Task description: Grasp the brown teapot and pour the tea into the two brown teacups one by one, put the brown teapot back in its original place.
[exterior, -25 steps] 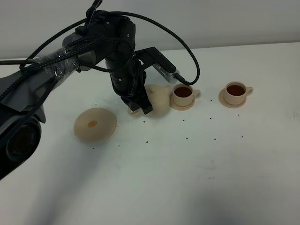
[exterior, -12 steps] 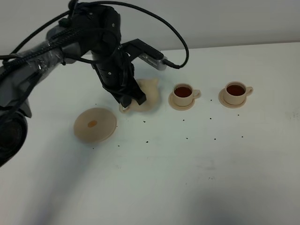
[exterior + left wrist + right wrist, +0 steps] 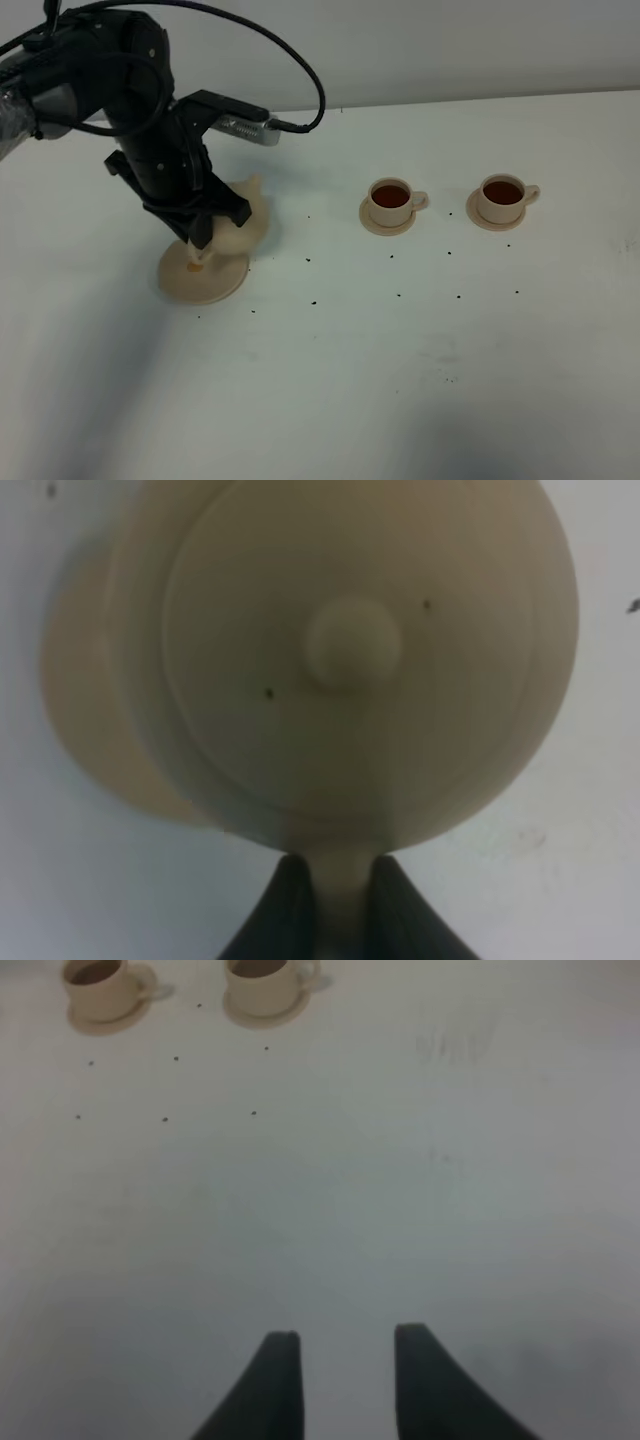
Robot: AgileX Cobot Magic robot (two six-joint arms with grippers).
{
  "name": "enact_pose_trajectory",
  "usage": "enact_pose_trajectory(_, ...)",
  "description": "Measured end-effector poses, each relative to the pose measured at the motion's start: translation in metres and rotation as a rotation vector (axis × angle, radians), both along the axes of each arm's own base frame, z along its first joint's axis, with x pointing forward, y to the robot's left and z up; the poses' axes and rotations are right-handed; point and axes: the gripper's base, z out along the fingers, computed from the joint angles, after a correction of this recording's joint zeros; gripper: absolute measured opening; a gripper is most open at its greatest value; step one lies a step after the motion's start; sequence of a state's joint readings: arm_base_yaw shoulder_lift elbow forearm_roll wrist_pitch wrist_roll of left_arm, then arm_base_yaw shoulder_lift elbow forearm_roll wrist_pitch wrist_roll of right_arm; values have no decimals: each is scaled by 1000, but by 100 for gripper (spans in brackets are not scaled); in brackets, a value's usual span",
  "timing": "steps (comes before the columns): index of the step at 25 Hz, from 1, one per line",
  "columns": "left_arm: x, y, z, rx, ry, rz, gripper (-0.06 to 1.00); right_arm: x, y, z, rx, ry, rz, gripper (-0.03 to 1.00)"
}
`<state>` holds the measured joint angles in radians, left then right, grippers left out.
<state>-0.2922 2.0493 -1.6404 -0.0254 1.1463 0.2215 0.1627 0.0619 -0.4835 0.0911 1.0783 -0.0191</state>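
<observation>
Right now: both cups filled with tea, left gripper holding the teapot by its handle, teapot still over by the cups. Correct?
Not quite. The exterior high view shows the teapot far from the two teacups, at the large saucer. The rest holds: both cups hold dark tea, and the left gripper clamps the handle.

Even, diffuse overhead lighting; soft shadows. The left wrist view renders the brown teapot [image 3: 340, 660] blurred ahead of the jaws.
</observation>
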Motion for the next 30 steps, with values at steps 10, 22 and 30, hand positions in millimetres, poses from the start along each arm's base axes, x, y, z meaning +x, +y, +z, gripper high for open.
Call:
enact_pose_trajectory(10, -33, 31, -14, -22, -96, 199, 12, 0, 0, 0, 0, 0, 0, 24)
enact_pose_trajectory(22, -30, 30, -25, -31, -122, 235, 12, 0, 0, 0, 0, 0, 0, 24)
enact_pose_trajectory(30, -35, 30, -39, -20, -125, 220, 12, 0, 0, 0, 0, 0, 0, 24)
